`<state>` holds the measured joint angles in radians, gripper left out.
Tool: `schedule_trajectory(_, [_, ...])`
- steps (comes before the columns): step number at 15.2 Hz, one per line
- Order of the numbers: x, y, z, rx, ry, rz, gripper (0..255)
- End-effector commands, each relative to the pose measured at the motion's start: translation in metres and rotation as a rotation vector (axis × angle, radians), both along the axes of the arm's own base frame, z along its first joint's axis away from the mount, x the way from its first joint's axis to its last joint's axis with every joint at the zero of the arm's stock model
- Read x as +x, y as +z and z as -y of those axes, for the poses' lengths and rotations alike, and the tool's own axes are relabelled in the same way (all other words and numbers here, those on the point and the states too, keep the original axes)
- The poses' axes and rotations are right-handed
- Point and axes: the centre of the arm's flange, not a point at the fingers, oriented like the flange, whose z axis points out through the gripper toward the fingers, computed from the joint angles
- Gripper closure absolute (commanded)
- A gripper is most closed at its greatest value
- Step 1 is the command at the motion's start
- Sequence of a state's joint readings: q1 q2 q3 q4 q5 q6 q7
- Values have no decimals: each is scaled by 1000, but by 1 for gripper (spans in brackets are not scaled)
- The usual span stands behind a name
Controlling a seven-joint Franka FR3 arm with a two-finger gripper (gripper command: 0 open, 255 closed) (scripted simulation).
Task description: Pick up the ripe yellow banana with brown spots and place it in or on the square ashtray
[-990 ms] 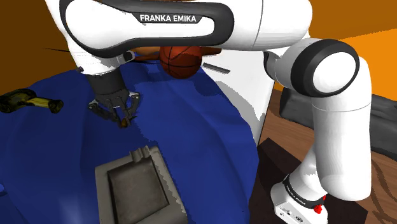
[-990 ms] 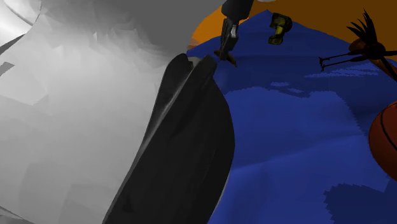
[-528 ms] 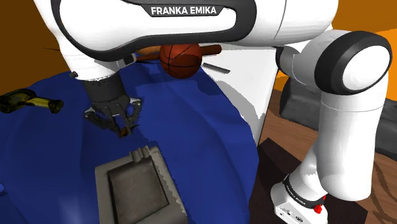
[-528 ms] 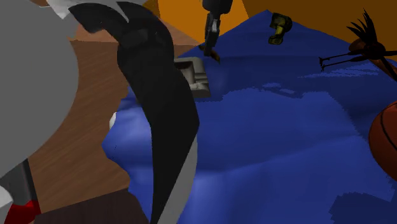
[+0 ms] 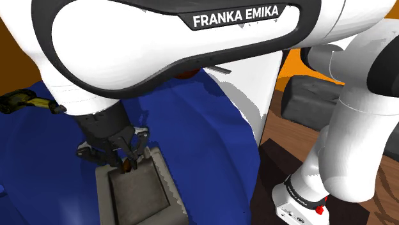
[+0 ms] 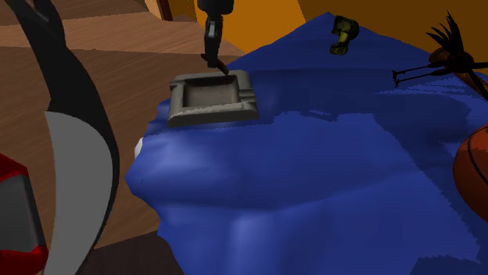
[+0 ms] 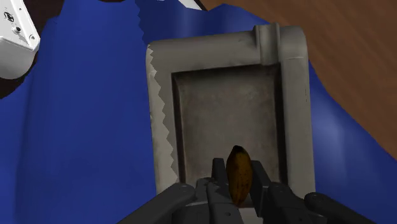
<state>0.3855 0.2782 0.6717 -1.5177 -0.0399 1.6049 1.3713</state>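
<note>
A small brown-spotted banana (image 7: pixel 238 168) is clasped between the black fingers of my gripper (image 7: pixel 239 191), which is shut on it. The square grey ashtray (image 7: pixel 216 56) lies on the blue cloth directly under the banana, and the fruit hangs just above the tray's inner floor near one wall. In the shoulder view the gripper (image 5: pixel 126 161) holds the banana (image 5: pixel 126 167) over the far edge of the ashtray (image 5: pixel 156 185). The second exterior view has the gripper (image 6: pixel 213 61) coming down at the far rim of the ashtray (image 6: pixel 181 100).
A blue cloth (image 5: pixel 192 128) covers the rumpled surface. A yellow-black power tool (image 5: pixel 25 102) lies at the shoulder view's left. A basketball (image 6: pixel 473 176) and a dark spiky object (image 6: pixel 450 55) sit at the second exterior view's right. Brown floor lies beyond the cloth's edge.
The gripper has carried the banana from the open cloth towards the ashtray and down, and it now hangs over the ashtray. The arm's big link swung across the shoulder view.
</note>
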Motion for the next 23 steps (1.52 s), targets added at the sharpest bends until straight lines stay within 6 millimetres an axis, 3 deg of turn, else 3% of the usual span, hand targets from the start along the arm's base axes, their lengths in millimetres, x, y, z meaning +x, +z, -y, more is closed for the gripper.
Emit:
schedule_trajectory(1, [-25,-2,-6,-1,-2,0,255])
schedule_trajectory(15, [-25,-74,-6,-1,-2,0,255])
schedule_trajectory(22, [-25,-74,-6,-1,-2,0,255])
schedule_trajectory(23, [-25,-74,-6,-1,-2,0,0])
